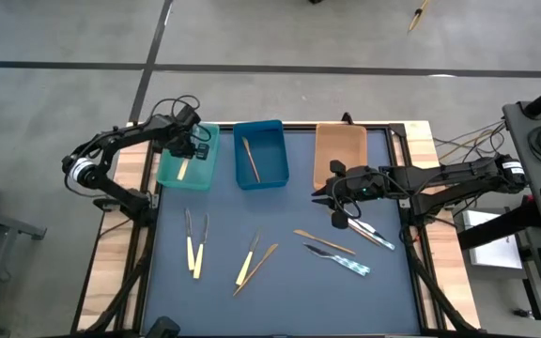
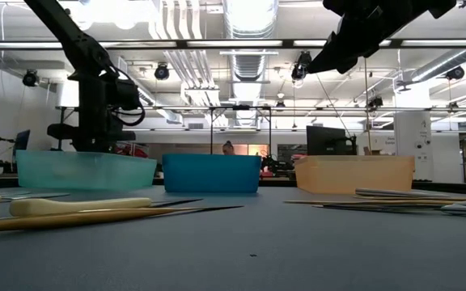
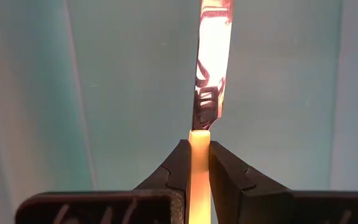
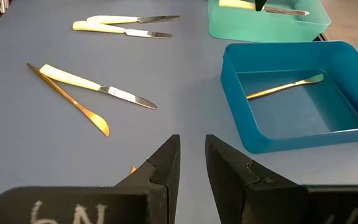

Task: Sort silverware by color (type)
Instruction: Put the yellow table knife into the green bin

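Observation:
My left gripper (image 1: pixel 188 148) is over the teal tray (image 1: pixel 205 176) at the far left, shut on a cream-yellow handled knife (image 1: pixel 183 170). My right gripper (image 4: pixel 192 155) hovers above the table in front of the orange tray (image 1: pixel 340 141), its fingers a little apart and empty. The blue tray (image 1: pixel 272 174) holds one tan-brown piece (image 1: pixel 251 158) lying on its floor. On the mat lie two cream-handled pieces (image 1: pixel 194 246), a cream one (image 1: pixel 246 264) beside a tan one (image 1: pixel 257 266), two other tan ones (image 1: pixel 325 242), and two silver ones with pale blue handles (image 1: pixel 341 262) (image 1: pixel 372 233). My left gripper pinches the knife's cream handle (image 3: pixel 199 144) between its two fingers, right where the handle meets the blade (image 3: pixel 213 56). The fingers come from above and lie across the knife. The knife lies about level, low inside the teal tray; whether it touches the floor I cannot tell.
The three trays stand in a row along the mat's far edge. Wooden table strips (image 1: pixel 120 244) flank the dark mat (image 1: pixel 289 291). The middle front of the mat is bare.

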